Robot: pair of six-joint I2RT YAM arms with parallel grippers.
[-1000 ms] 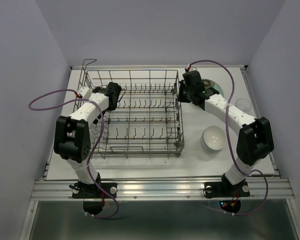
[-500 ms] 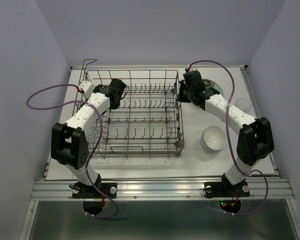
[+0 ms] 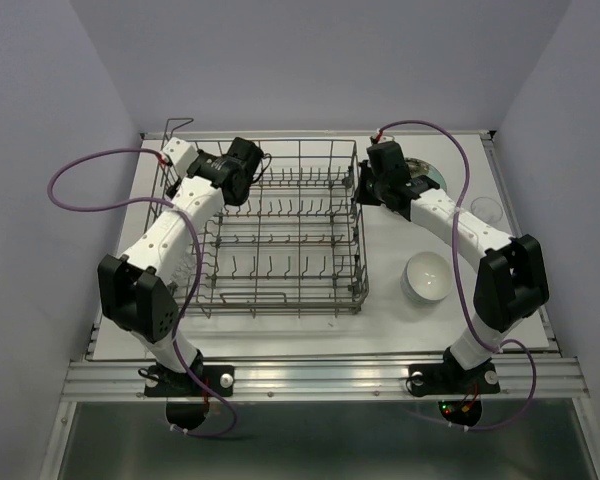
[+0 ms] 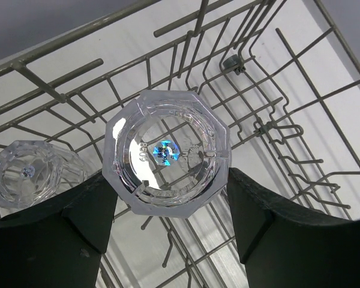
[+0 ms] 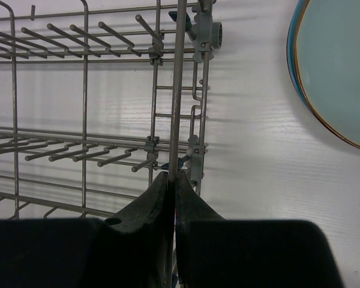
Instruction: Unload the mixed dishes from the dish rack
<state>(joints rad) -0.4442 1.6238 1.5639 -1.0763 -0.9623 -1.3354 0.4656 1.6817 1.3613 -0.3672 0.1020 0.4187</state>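
Note:
My left gripper (image 3: 244, 168) hangs over the far left of the grey wire dish rack (image 3: 280, 235). In the left wrist view the left gripper (image 4: 171, 180) is shut on a clear octagonal glass (image 4: 168, 153), one finger touching each side, with its base facing the camera. A second clear glass (image 4: 30, 174) sits in the rack to its left. My right gripper (image 3: 366, 186) is shut on the rack's right rim wire (image 5: 179, 90); the right gripper (image 5: 173, 178) pinches it between the fingertips. A pale green plate (image 3: 432, 176) lies on the table at the far right and also shows in the right wrist view (image 5: 342, 66).
A white bowl (image 3: 427, 275) sits on the table right of the rack. A clear glass (image 3: 485, 208) stands near the right edge. Purple cables loop off both arms. Grey walls close in on the left, back and right.
My left arm has swung away from me and to the right, from the rack's left side to its far left corner. The right arm has not moved.

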